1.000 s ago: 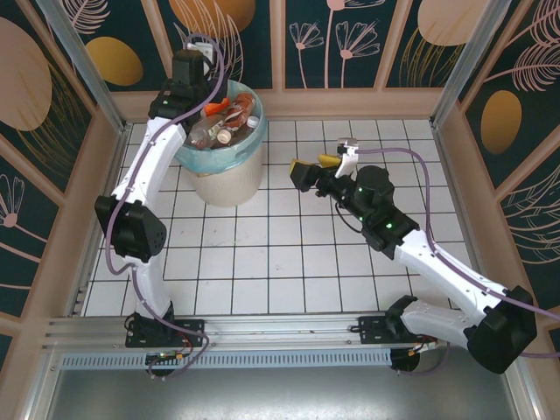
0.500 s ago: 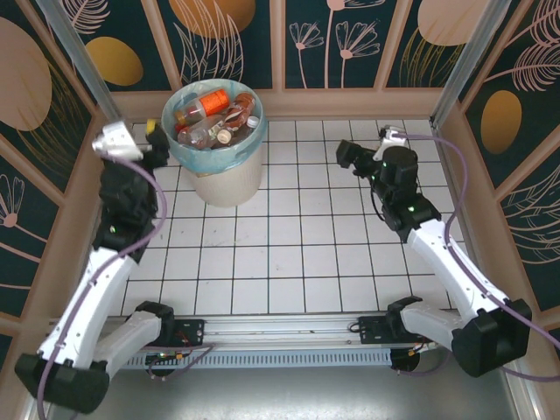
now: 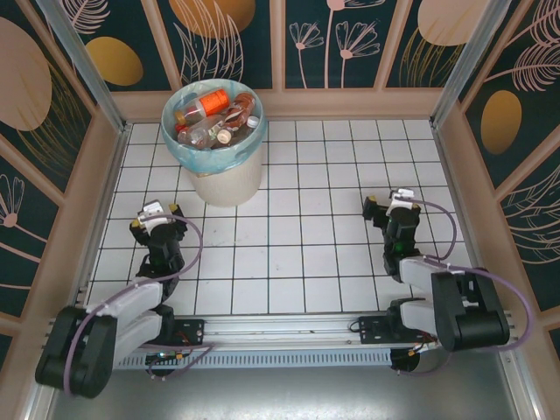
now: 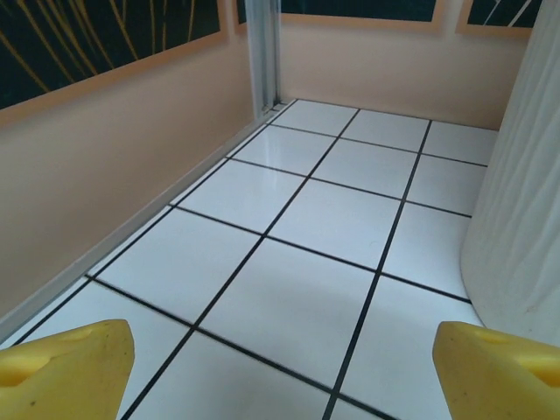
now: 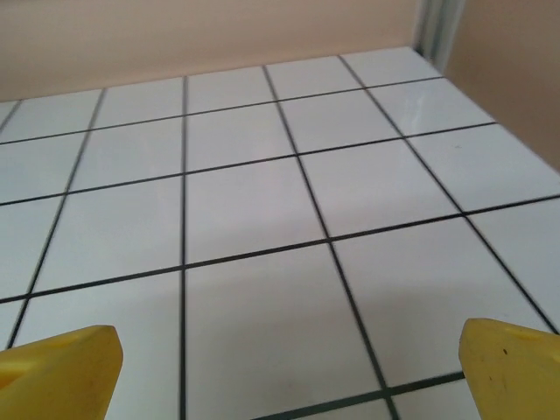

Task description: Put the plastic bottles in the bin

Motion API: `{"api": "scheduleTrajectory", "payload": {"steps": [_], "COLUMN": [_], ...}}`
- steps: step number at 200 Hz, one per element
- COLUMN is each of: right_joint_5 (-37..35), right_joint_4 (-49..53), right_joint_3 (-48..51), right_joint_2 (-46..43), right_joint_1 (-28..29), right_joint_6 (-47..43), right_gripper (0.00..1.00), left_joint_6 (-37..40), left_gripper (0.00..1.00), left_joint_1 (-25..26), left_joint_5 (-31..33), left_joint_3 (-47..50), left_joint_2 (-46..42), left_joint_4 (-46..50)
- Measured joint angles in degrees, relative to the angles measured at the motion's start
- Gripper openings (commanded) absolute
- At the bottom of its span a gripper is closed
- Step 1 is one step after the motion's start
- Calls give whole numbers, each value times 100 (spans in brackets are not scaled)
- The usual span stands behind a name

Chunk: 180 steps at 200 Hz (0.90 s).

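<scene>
— Looking from the left across, what is the room like?
— Flat table of glossy white square tiles with black grout [image 3: 289, 262]; a low peach-coloured wall [image 3: 105, 188] round it; silver metal posts [image 3: 79, 61] at the far corners; dark teal panels with pale flower drawings and orange ovals [image 3: 236, 44] above.
— And the arms?
— White-and-black left arm [image 3: 131, 302] folded low by the near edge; its left gripper [image 3: 157, 220] is over the tiles, yellow fingertips [image 4: 61, 367] spread wide, released, grasping nothing. White-and-black right arm [image 3: 455, 289] is folded the same way; the right gripper [image 3: 385, 206] is spread just as wide over bare tiles, released too.
— Where is the bin?
— Round cream-white plastic bin [image 3: 229, 179] at the far left of the table, close to the back wall; near the left gripper, well apart from the right; a light blue-green plastic bag [image 3: 185, 150] is folded over its rim.
— The bottles?
— Small plastic bottles [image 3: 203, 133] heaped inside the bin, tilted across one another; mostly clear with red labels; one orange bottle [image 3: 210, 105] on top toward the back; a white cap [image 3: 225, 136] near the middle.
— Counts?
— One bin, one bag, two arms, two grippers; about half a dozen bottles can be told apart, the heap too overlapped for a sure count.
</scene>
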State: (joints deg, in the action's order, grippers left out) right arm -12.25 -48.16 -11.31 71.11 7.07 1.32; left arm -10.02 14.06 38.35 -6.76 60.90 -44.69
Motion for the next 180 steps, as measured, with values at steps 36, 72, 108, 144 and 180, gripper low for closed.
{"api": "scheduleTrajectory", "payload": {"steps": [36,72,108,144,180], "right_joint_5": [527,767,1285,1117,599], "right_joint_4": [-999,-1346,-2660,-3316,-3136], "right_joint_3": [-98,-22,640,678,98], "right_joint_2": [142,251,1141,1878,1878], "right_joint_1": [-289,-337,-627,-940,-791], "right_joint_6": [-105,-160,-267,26,79], "right_gripper": [99,99,99,99,99], "left_joint_6": [313,730,684,564,522], "left_gripper": [91,92,94,99,99], "left_joint_1": [-144,-295,-1075,-1364,-1364], "left_joint_5": [-605,-1198,-2048,-2588,-2649], "left_joint_3": [-50,-448,-280,-249,-518], "left_joint_2": [1152,1670,2164,2594,2594], "left_joint_4": [-1368,-1792,-2835,-3080,-2983]}}
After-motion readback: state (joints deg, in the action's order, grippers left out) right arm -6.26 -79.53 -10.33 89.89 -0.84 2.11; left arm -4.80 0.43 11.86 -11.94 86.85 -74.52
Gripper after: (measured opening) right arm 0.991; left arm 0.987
